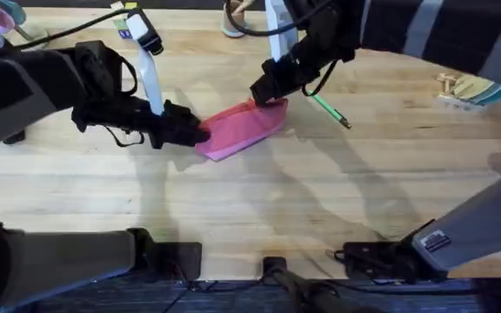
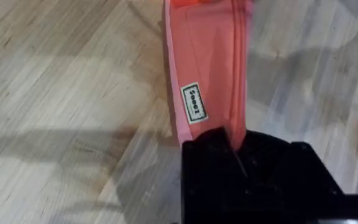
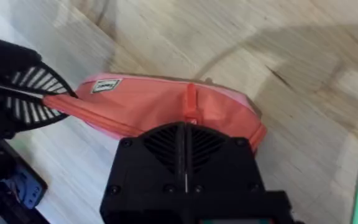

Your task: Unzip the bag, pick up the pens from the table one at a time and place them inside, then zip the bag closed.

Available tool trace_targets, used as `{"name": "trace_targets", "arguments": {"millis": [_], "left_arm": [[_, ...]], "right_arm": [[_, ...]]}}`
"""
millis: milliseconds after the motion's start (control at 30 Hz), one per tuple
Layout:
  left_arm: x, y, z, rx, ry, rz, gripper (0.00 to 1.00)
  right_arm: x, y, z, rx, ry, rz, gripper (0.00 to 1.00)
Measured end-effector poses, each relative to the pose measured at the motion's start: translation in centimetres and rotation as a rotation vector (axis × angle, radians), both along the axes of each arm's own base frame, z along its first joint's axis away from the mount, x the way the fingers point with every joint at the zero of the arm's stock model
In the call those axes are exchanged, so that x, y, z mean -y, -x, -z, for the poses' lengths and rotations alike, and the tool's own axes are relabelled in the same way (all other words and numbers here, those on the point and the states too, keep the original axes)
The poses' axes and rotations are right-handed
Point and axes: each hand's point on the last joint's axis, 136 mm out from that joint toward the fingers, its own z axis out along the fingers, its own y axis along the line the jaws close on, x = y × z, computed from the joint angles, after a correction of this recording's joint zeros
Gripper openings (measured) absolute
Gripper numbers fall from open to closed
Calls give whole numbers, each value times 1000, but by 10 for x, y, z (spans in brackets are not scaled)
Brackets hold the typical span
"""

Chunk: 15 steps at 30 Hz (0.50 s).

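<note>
Left end effector [image 1: 190,132] is clamped on the pencil pouch's [image 1: 242,129] left end, right end effector [image 1: 268,94] pinching its zipper pull mid-table. Green pen [image 1: 330,111] lies just right. If the left grip slips, the pouch bunches and the zipper jams.

The bag [image 2: 207,68] carries one small white label [image 2: 193,103] with a dark border, sewn on its side just ahead of the left gripper [image 2: 238,155], which pinches that end. Its dark lettering looks like a short word (perhaps five letters), too small to read. The same label [image 3: 106,85] shows near the far gripper in the right wrist view, also unreadable.
</note>
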Motion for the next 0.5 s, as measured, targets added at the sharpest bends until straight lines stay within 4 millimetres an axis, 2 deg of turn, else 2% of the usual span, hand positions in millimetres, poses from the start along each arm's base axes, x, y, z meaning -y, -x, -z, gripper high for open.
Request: {"name": "trace_targets", "arguments": {"millis": [133, 167, 300, 500], "left_arm": [[0, 0, 0, 2, 0, 0, 42], [0, 0, 0, 2, 0, 0, 42], [0, -1, 0, 3, 0, 0, 42], [0, -1, 0, 3, 0, 0, 42]], "right_arm": [[-7, -5, -13, 23, -23, -9, 31], [-13, -10, -26, 44, -44, -16, 30], [-18, -15, -42, 72, -64, -21, 30], [-19, -17, -50, 79, -67, -21, 30]]}}
